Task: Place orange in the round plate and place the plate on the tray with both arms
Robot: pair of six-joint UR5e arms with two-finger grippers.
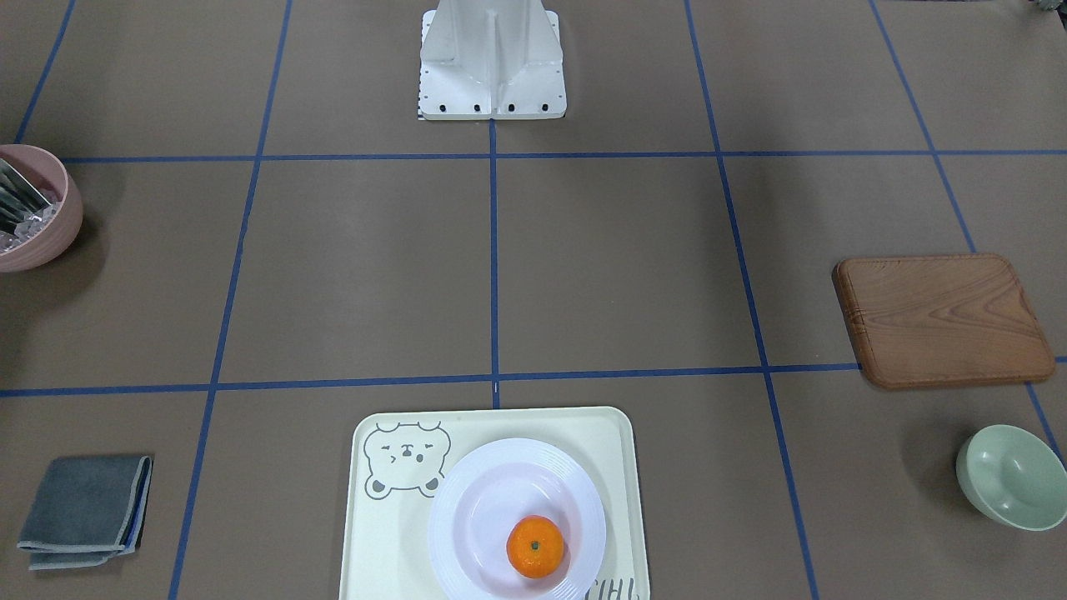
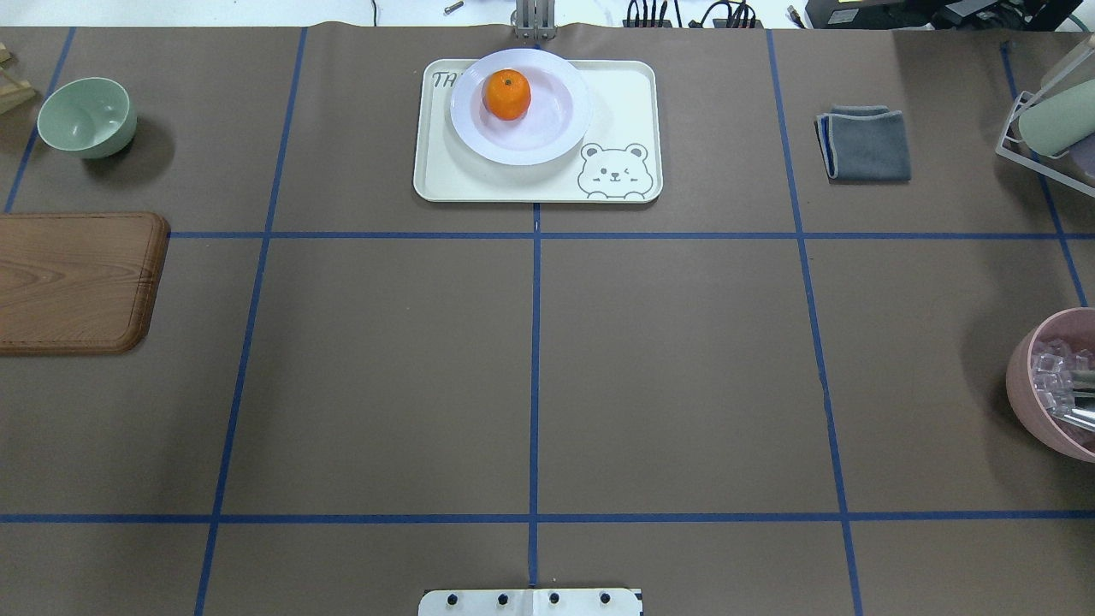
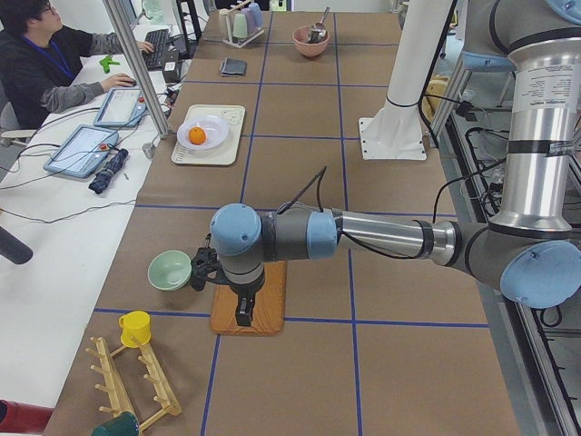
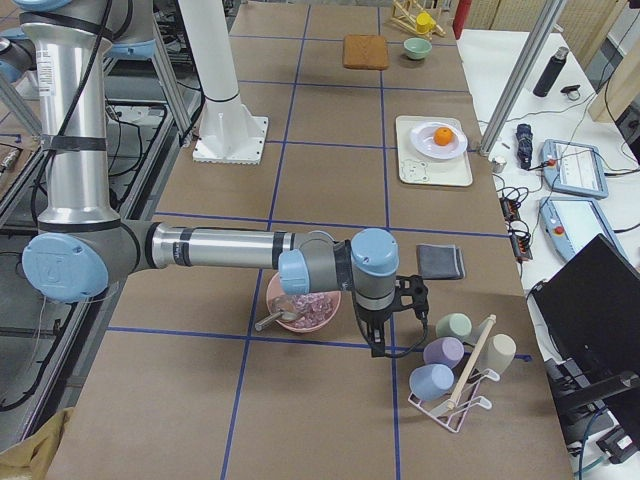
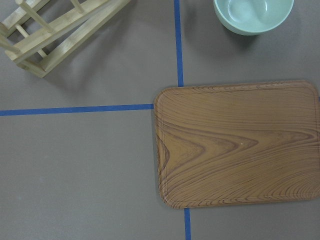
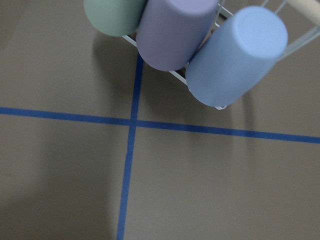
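The orange (image 2: 506, 94) (image 1: 534, 547) lies in the well of the round plate (image 2: 547, 128) (image 1: 475, 508). The plate stands on the tray (image 2: 629, 94) (image 1: 383, 542), towards the corner away from the bear drawing. Plate and orange also show small in the side views as the orange (image 3: 197, 135) (image 4: 443, 135). My left gripper (image 3: 198, 270) hovers over the brown wooden board near the green bowl, far from the tray. My right gripper (image 4: 418, 298) hangs beside the cup rack, also far off. I cannot tell whether either one is open or shut.
A wooden board (image 2: 77, 282) and a pale green bowl (image 2: 85, 115) lie on the robot's left. On its right are a folded grey cloth (image 2: 864, 144), a pink bowl (image 2: 1039, 402) with ice cubes and a cup rack (image 4: 455, 365). A person (image 3: 41, 64) sits at a side desk.
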